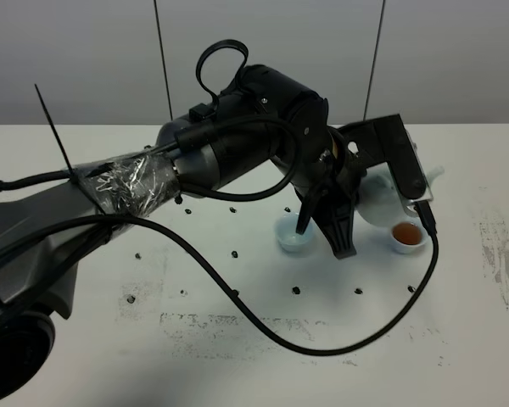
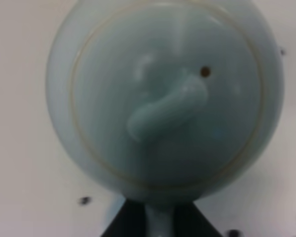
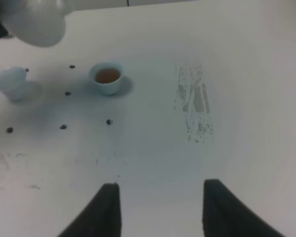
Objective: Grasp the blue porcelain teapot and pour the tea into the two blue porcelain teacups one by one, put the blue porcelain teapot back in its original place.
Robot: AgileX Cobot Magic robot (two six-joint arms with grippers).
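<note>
My left gripper reaches across the middle and is shut on the loop handle of the blue porcelain teapot. It holds the pot just behind the two teacups, spout pointing right. In the left wrist view the teapot fills the frame lid-up, with its handle between the dark fingers of the gripper. One teacup holds brown tea; it also shows in the right wrist view. The other teacup looks pale inside and is partly behind a finger; the right wrist view shows it too. My right gripper is open and empty.
The white table carries small black dots and scuffed grey patches. A black cable loops from the left arm across the table in front of the cups. The right arm is outside the exterior view.
</note>
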